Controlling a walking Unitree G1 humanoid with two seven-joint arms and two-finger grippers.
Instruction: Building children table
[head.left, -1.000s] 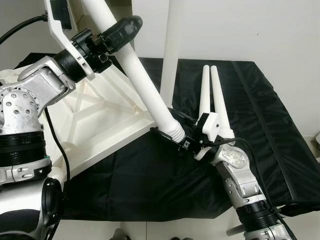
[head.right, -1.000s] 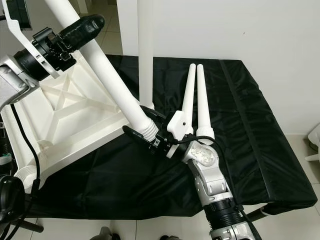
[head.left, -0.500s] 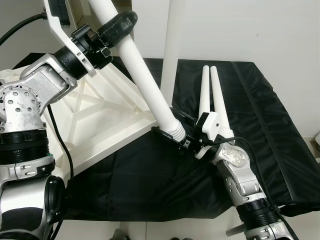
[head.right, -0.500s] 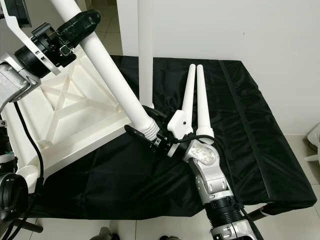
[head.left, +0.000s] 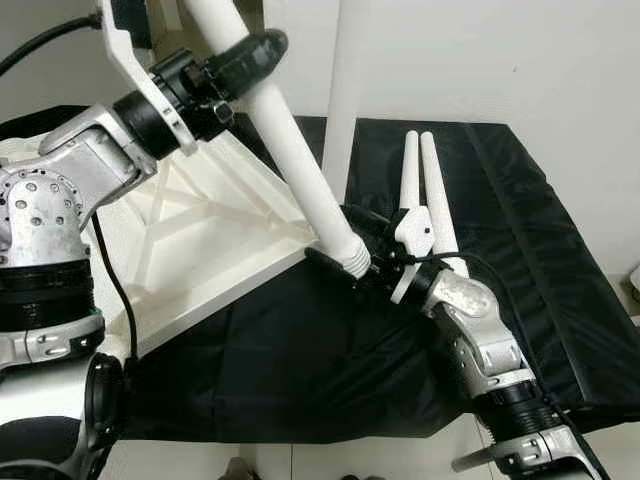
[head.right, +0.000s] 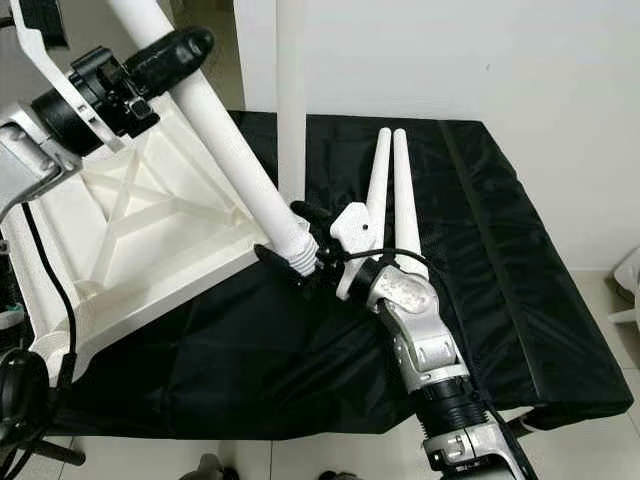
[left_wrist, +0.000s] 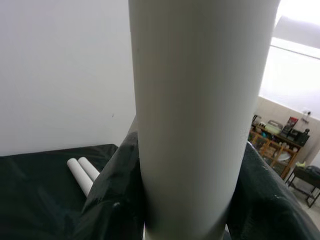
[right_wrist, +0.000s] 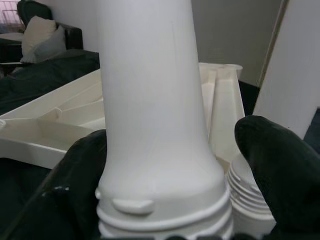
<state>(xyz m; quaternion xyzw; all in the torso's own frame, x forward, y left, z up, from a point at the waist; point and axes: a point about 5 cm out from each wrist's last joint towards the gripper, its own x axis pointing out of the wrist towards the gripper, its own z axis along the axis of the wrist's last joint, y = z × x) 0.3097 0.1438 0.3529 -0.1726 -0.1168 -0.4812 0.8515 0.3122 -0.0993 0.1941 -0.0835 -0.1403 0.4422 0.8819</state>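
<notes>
Table leg (head.left: 300, 170), white, tilted over black-covered bench (head.left: 530, 250), threaded end at corner of upturned tabletop (head.left: 200, 240). Left gripper (head.left: 235, 65) clamps its upper part; right gripper (head.left: 350, 245) is open around its threaded end. Two spare legs (head.left: 425, 190) lie side by side nearby; one leg (head.left: 345, 90) stands upright.

The white plastic tabletop (head.left: 215, 235) lies upside down on the black-covered counter (head.left: 520, 230), its ribbed underside with crossing braces facing up. 1 white table leg (head.left: 300, 170) slants steeply over its near corner, threaded end (head.left: 357, 262) lowest, beside that corner. Another white leg (head.left: 345, 95) stands upright just behind. 2 more tapered legs (head.left: 425, 195) lie side by side on the counter, close together at their far ends.
</notes>
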